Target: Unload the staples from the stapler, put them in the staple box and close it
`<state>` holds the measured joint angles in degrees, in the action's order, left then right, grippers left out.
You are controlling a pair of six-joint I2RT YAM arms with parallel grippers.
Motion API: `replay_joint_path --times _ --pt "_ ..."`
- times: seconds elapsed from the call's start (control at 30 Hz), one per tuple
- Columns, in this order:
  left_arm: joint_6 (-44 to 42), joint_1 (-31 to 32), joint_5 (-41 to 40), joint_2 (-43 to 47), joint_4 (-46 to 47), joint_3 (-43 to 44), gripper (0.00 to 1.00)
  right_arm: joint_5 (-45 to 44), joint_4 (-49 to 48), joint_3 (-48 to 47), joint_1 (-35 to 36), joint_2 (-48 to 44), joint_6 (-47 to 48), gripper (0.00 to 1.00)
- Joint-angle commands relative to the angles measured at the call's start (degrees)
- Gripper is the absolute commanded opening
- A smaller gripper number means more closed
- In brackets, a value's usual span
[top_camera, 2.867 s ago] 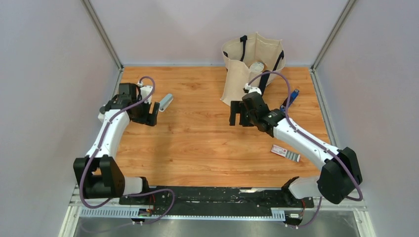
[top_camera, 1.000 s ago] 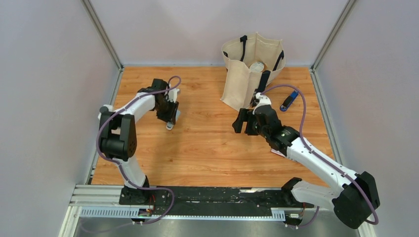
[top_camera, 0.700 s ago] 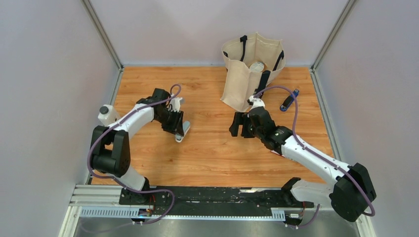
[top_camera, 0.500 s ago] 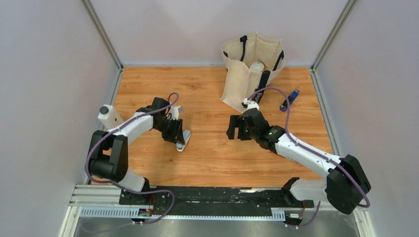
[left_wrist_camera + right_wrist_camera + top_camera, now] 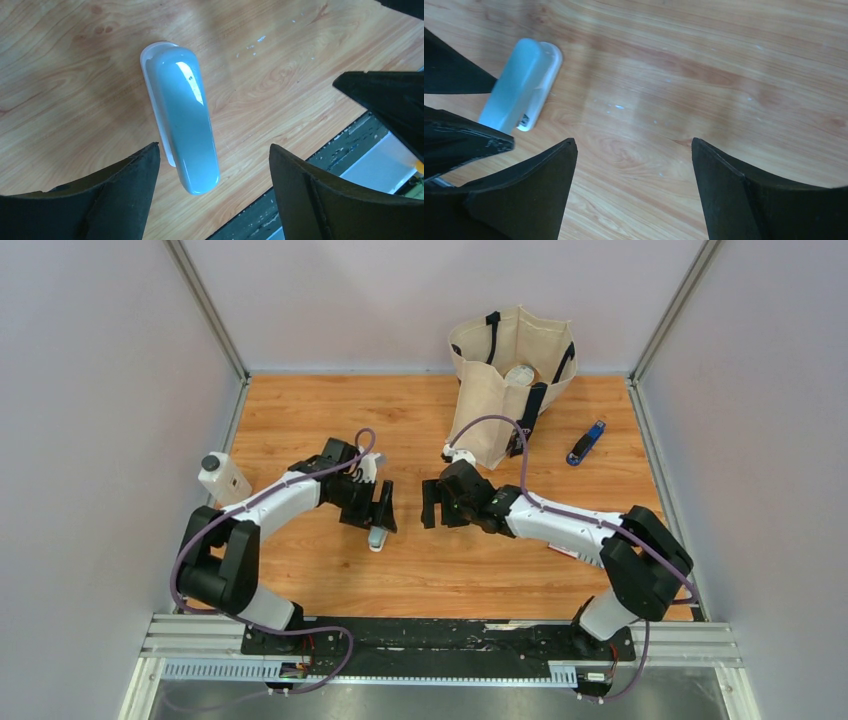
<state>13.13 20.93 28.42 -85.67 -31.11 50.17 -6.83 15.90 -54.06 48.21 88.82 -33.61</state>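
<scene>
- Stapler has been moved from the back left towards the front middle; left gripper (image 5: 212, 155) hangs with jaws apart on either side of the pale grey-blue stapler (image 5: 182, 130), not clamping it; right gripper (image 5: 634, 147) faces it, spread wide and empty.
- Stapler (image 5: 586, 443) lies just left of centre, close to both grippers, away from the tote bag (image 5: 505, 390); I judge opening and emptying remain.
</scene>
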Motion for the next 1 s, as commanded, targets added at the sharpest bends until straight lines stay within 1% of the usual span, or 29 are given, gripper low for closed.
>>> replay_joint_path --times 0.0,0.07,0.17,0.27,0.37,0.47,0.53,0.63,0.67,0.73,0.8,0.97 --pt "-1.0 -0.3 2.2 3.6 -1.7 4.0 0.88 0.8 -3.8 -4.7 1.9 1.5 -3.0 0.88" --pt "-1.4 -2.2 3.5 7.3 -2.5 5.4 0.88 0.2 -3.3 -6.7 3.5 2.6 -3.0 0.89" --pt "-1.4 -8.5 6.2 13.4 -3.0 6.9 0.90 -0.5 -1.8 -9.7 5.7 4.4 -3.1 0.89" --pt "-5.1 -13.4 4.5 16.7 -7.9 9.8 0.92 -1.2 0.3 -13.4 7.7 6.9 -3.6 0.90" --pt "-9.9 -15.5 1.4 18.0 -12.8 10.8 0.92 -2.4 2.9 -18.4 10.2 10.7 -3.6 0.90" --pt "-12.4 -17.8 0.5 18.6 -15.8 10.5 0.92 -4.1 7.5 -25.1 12.3 16.9 -3.9 0.89" --pt "-12.9 -20.5 0.7 19.0 -17.3 10.6 0.91 -5.1 11.9 -29.7 13.1 20.6 -4.8 0.88" --pt "-13.0 -26.9 3.9 18.4 -19.8 11.6 0.91 -4.9 13.5 -32.9 13.9 23.7 -5.6 0.88" --pt "-14.9 -28.4 4.7 18.0 -21.3 12.2 0.90 -5.1 13.7 -33.6 14.2 24.3 -5.6 0.87" --pt "-17.4 -29.7 4.8 17.5 -23.5 13.1 0.89 -5.6 14.3 -35.3 14.8 25.4 -5.6 0.87" --pt "-18.5 -30.2 3.5 18.3 -23.9 12.2 0.89 -5.9 15.6 -36.9 14.9 26.6 -5.6 0.85" --pt "-18.9 -30.2 -0.6 22.8 -21.7 8.7 0.90 -6.3 17.1 -38.0 15.2 28.2 -6.3 0.75"
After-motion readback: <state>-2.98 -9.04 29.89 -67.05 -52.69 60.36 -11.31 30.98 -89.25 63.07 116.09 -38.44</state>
